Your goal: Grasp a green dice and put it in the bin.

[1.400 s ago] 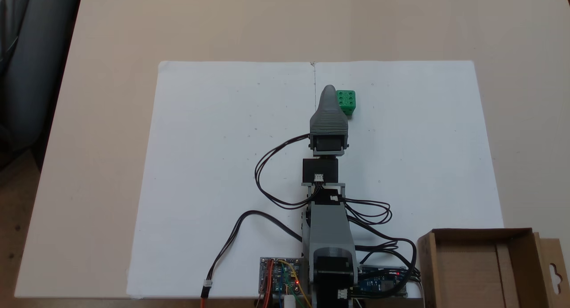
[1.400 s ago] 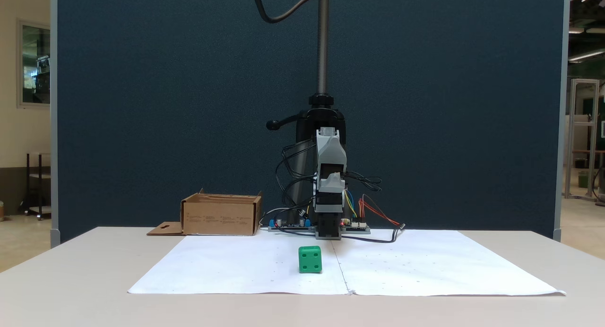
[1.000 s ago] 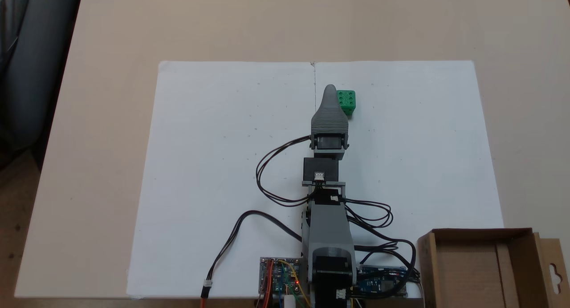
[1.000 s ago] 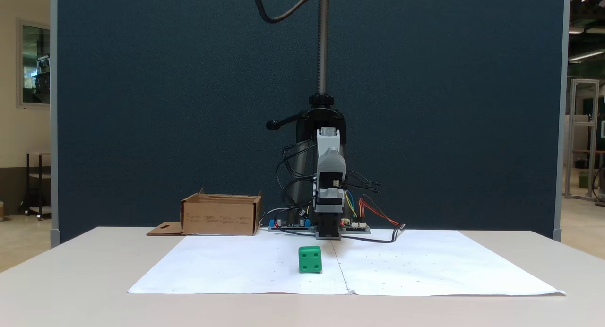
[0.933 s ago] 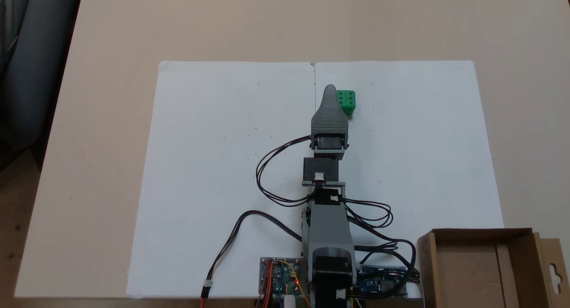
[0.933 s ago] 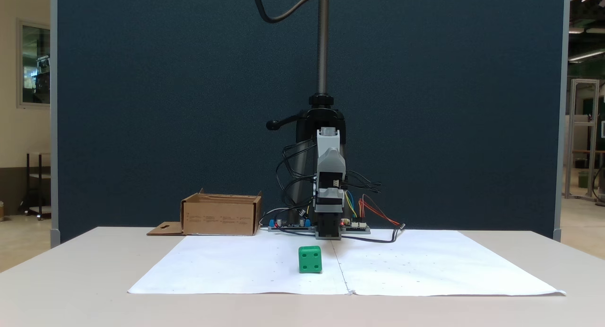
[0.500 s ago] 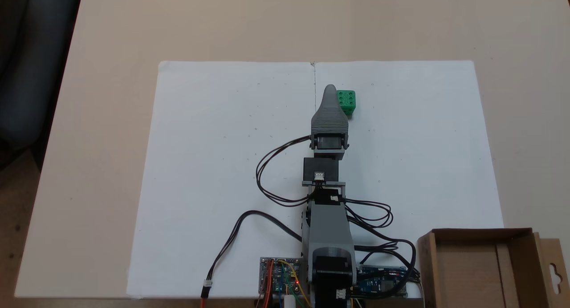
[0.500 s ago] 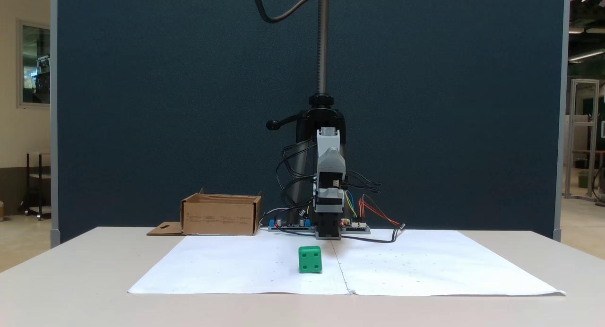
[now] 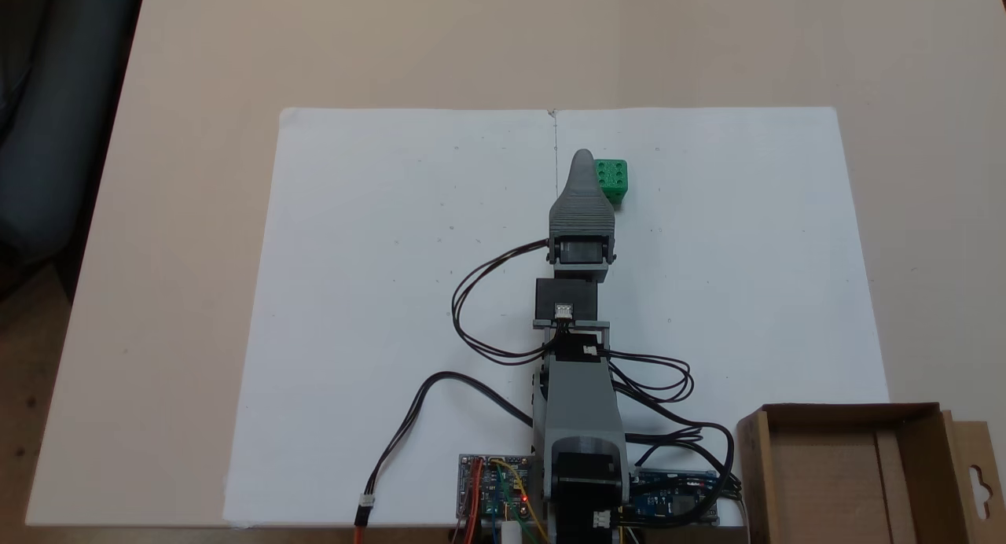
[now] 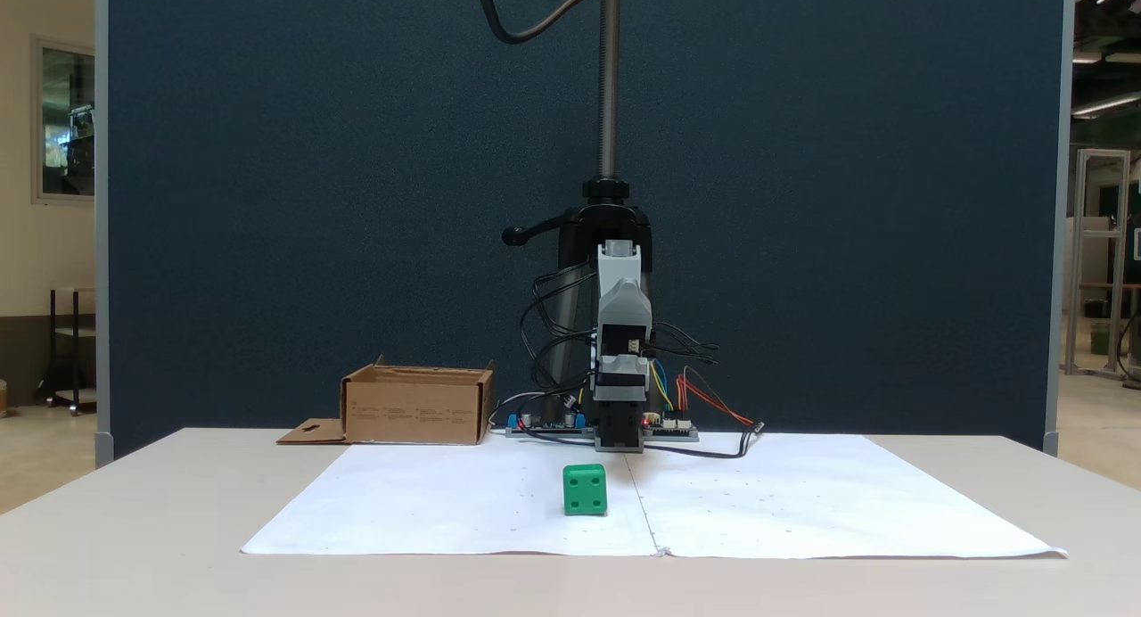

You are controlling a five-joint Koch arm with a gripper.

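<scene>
One green dice (image 9: 612, 178) beside gripper (image 9: 581, 160)

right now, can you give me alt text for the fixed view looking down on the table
A small grey robot arm reaches up the middle of a white paper sheet, its gripper just left of a green dice lying on the sheet. An empty brown cardboard bin sits at the bottom right corner.

no legible text, faint unreadable print on the bin (image 10: 416, 410) side
</scene>
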